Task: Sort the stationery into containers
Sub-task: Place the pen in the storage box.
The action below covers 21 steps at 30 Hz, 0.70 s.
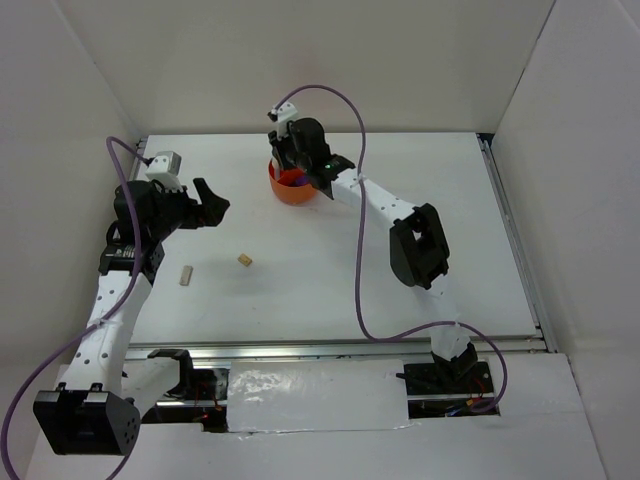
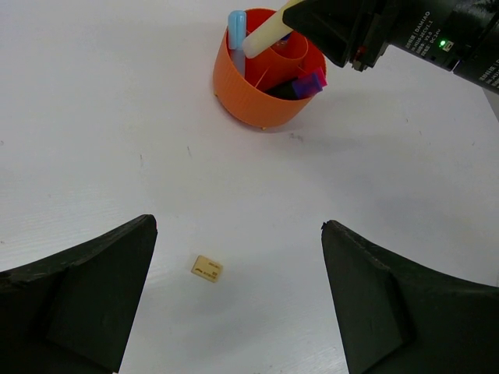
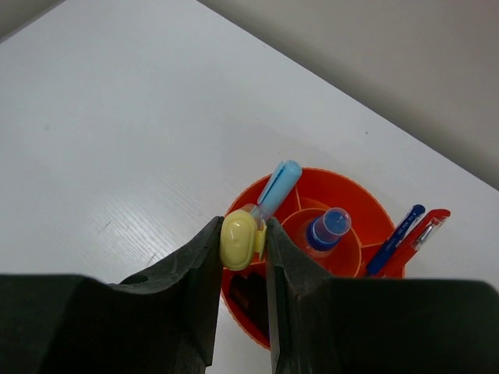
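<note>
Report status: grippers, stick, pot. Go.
Right gripper shut on yellow stick, above orange pot. Left gripper open, empty. Two erasers loose on table. Nothing in the way.

We see a white table (image 1: 300,300) boxed in by plain white panels: a left wall (image 1: 50,150), a far wall (image 1: 300,60) and a right wall (image 1: 585,150). A metal rail (image 1: 330,347) runs along its near edge, and a second rail (image 1: 510,230) along its right edge. The light is even and soft, and shadows are faint.
</note>
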### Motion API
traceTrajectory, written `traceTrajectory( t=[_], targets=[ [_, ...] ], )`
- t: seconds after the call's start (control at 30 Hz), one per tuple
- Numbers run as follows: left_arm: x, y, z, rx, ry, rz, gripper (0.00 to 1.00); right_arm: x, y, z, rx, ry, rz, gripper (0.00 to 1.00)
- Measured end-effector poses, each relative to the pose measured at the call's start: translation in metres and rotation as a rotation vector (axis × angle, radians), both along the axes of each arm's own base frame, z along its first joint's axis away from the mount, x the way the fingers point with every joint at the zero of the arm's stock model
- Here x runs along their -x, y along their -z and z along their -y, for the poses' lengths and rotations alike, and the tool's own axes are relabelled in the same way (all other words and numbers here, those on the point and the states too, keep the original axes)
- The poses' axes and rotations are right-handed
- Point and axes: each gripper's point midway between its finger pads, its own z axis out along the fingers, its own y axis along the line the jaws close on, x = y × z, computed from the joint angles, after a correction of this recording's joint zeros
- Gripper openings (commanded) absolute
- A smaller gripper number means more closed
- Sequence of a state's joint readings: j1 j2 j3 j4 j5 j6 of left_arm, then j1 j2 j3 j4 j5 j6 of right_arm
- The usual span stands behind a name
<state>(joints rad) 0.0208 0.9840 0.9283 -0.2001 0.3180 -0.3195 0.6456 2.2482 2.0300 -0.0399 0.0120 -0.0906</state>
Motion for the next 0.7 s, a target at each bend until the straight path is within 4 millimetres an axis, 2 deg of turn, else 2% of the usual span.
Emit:
traceTrajectory(
  t=[0.27,0.6,0.7],
  targets=[
    [0.000,0.000,-0.001,0.000,-0.001,-0.001,0.99,0.006,0.011,-0.005,0.012,-0.042,-0.033,0.00],
    [-0.002,0.004,-0.001,0.000,-0.001,-0.012,0.99,0.013,0.052,-0.003,0.089,-0.075,-0.120,0.00],
    [-0.002,0.004,-0.001,0.000,-0.001,-0.012,0.99,0.015,0.058,0.001,0.112,-0.077,-0.137,0.00]
  ],
)
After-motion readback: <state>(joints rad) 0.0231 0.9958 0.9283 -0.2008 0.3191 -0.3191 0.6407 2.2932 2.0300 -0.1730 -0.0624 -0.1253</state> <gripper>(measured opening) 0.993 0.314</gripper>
